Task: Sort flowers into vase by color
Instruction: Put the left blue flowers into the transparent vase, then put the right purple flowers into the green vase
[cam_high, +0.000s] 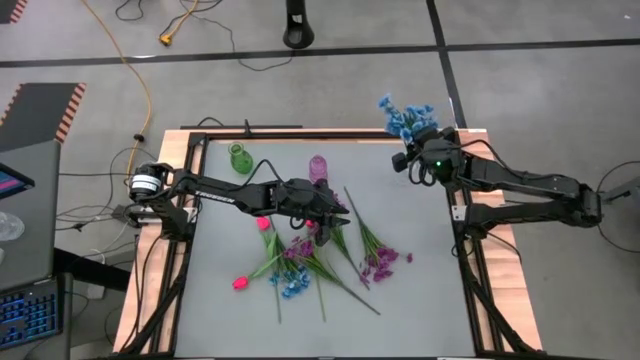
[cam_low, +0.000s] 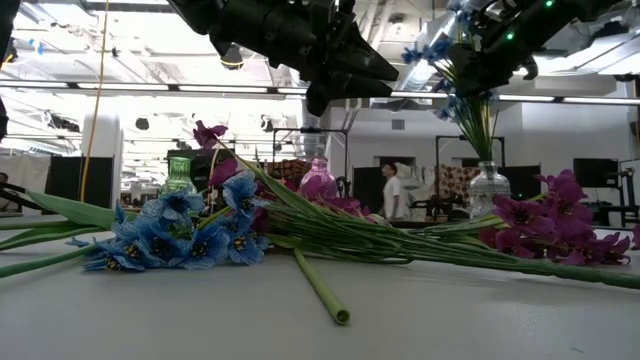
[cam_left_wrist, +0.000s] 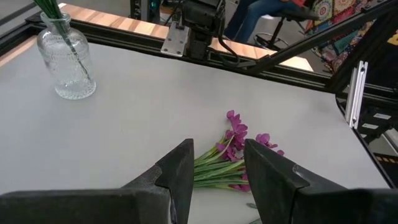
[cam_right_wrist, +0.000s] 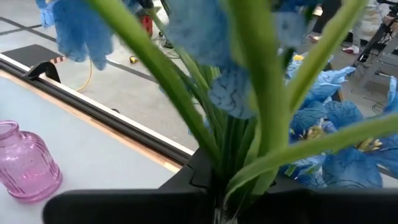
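Gripping blue flowers (cam_high: 402, 115), right end effector (cam_high: 425, 150) closed

Robotics lab: framed test table (cam_high: 200, 290), floor cables (cam_high: 150, 60), ceiling strip lights (cam_low: 150, 88).

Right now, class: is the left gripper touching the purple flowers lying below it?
Apart. The left wrist view shows the left gripper open above the table, with the purple flowers lying on the surface beyond and between its fingers, nothing clamped.
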